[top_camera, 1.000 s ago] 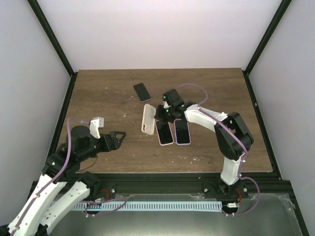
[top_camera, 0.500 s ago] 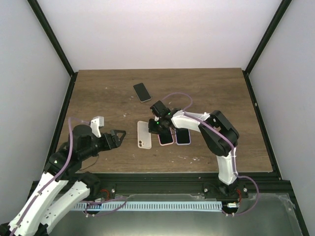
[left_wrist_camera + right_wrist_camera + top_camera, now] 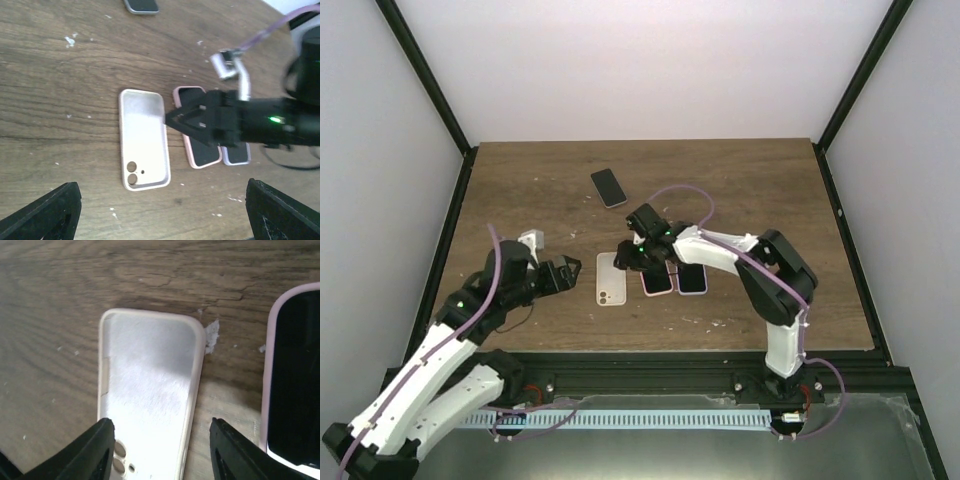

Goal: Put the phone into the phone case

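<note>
An empty white phone case point(image 3: 611, 280) point(image 3: 143, 141) point(image 3: 147, 390) lies flat and inside-up on the wooden table, camera holes toward the near edge. My right gripper point(image 3: 628, 253) point(image 3: 162, 452) hovers over its far end, open, with a finger on each side and nothing held. My left gripper point(image 3: 570, 268) point(image 3: 160, 215) is open just left of the case, holding nothing. A bare dark phone point(image 3: 608, 187) point(image 3: 141, 5) lies further back. A pink-edged phone point(image 3: 656, 279) point(image 3: 292, 375) and a lilac-edged phone point(image 3: 692, 279) lie right of the case.
The right arm point(image 3: 260, 122) and its cable reach across above the two edged phones. Black frame posts point(image 3: 455, 135) stand at the table's back corners. A black rail point(image 3: 650, 362) runs along the near edge.
The case was tilted up in the right gripper; it now lies flat, further left, and the right gripper has opened off it. My left gripper has moved lower.
</note>
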`<state>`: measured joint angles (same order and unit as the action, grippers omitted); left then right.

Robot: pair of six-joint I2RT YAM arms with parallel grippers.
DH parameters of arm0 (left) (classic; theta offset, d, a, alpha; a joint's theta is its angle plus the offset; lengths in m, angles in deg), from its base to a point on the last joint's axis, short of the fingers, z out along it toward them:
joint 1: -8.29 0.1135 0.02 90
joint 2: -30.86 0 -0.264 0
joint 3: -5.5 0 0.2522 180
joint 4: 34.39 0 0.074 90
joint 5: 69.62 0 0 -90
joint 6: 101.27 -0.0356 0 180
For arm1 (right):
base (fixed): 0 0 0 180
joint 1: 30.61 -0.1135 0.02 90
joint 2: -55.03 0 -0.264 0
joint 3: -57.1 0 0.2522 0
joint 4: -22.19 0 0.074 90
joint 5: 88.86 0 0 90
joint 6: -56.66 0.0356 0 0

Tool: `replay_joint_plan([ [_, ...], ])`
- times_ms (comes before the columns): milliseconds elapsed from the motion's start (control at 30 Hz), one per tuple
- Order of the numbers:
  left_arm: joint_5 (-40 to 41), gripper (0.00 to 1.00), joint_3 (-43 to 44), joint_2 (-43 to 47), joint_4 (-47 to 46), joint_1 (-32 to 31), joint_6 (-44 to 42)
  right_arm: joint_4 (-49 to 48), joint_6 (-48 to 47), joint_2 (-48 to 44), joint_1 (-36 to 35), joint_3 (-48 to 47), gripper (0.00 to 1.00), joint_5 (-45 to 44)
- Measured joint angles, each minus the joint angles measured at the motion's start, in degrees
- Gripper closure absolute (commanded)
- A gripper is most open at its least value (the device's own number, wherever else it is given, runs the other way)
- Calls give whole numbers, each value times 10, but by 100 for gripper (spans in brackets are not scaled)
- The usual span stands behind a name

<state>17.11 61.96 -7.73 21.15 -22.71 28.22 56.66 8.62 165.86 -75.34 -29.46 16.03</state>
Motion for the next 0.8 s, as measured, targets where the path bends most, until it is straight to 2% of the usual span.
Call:
replay_joint_plan([
  [33,9,9,0,-13,-3,0,-4,-4,0,-15,0,10,36,-1],
  [67,17,9,0,-21,-6,0,-7,-9,-2,-31,0,21,25,-3],
  [167,46,8,0,-60,-22,0,-10,-33,-21,-94,0,68,3,-17],
  [200,57,7,1,-75,-29,1,-11,-40,-26,-113,2,82,1,-26],
  [333,91,0,26,-151,-47,4,-12,-50,-45,-180,9,135,0,-63],
  [567,137,0,169,-371,-73,9,-25,-41,-61,-326,22,220,0,-128],
  [800,158,3,332,-567,-83,16,-47,-23,-69,-479,26,276,0,-157],
])
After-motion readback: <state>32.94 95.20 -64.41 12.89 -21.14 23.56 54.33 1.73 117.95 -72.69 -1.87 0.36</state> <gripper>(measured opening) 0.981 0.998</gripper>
